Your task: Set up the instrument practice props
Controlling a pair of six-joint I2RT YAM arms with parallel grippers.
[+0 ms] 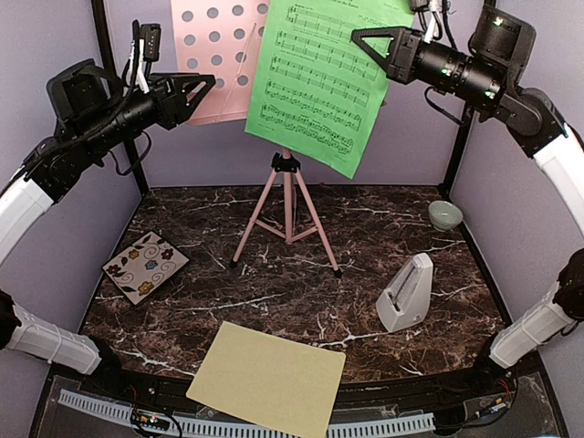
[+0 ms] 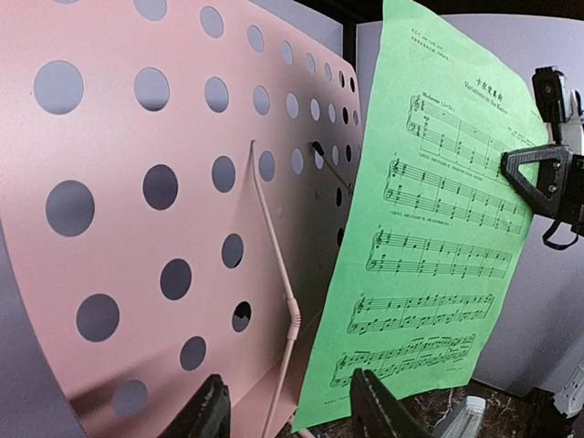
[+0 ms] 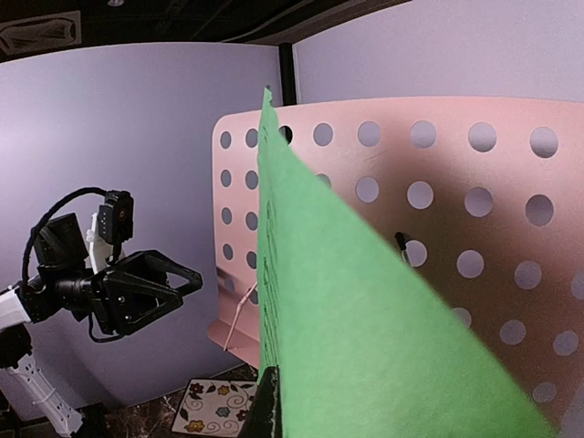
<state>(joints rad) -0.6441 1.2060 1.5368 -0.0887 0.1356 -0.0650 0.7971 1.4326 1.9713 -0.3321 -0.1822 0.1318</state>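
Observation:
The pink music stand stands at the back middle, its perforated desk up high; the desk fills the left wrist view. My right gripper is shut on the right edge of the green music sheet, holding it tilted in front of the desk's right part; it runs edge-on from the gripper in the right wrist view. My left gripper is open and empty by the desk's left side. The pale yellow sheet lies at the front edge. The grey metronome stands at the right.
A floral tile lies at the left and a small pale green bowl sits at the back right. Purple walls with black posts close the table on three sides. A thin pink wire holder lies across the desk's face.

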